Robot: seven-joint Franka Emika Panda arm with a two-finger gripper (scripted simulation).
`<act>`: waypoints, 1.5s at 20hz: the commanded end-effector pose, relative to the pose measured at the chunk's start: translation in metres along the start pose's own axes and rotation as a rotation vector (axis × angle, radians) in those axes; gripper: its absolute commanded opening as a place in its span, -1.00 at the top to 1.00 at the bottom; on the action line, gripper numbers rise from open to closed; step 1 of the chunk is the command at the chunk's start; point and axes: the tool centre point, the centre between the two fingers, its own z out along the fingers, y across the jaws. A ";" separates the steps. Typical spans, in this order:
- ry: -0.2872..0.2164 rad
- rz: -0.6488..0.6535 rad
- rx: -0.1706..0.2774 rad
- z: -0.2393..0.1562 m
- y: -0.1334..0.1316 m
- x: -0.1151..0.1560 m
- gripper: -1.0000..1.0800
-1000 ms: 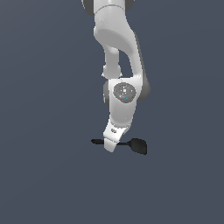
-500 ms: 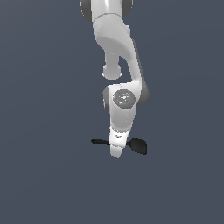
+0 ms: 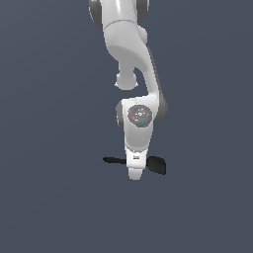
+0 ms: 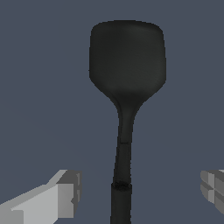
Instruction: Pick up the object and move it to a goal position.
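My gripper (image 4: 139, 192) hangs wide open, holding nothing, its fingers (image 4: 61, 194) straddling the spatula's (image 4: 127, 74) handle on the worktop (image 3: 54, 197); I see the long axis running crosswise between them.
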 end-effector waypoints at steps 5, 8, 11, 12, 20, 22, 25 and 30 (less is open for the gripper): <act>0.001 -0.020 0.000 0.001 0.000 0.000 -0.92; 0.001 -0.021 0.000 0.005 0.000 0.000 -0.92; 0.001 -0.022 0.000 0.016 0.000 0.000 -0.92; 0.001 -0.022 0.000 0.021 0.000 0.000 -0.92; 0.001 -0.025 0.000 0.052 0.000 0.001 -0.92; 0.001 -0.025 0.000 0.052 0.001 0.001 -0.92; 0.001 -0.025 0.000 0.052 0.001 0.001 1.00; 0.001 -0.025 0.000 0.052 0.001 0.001 1.00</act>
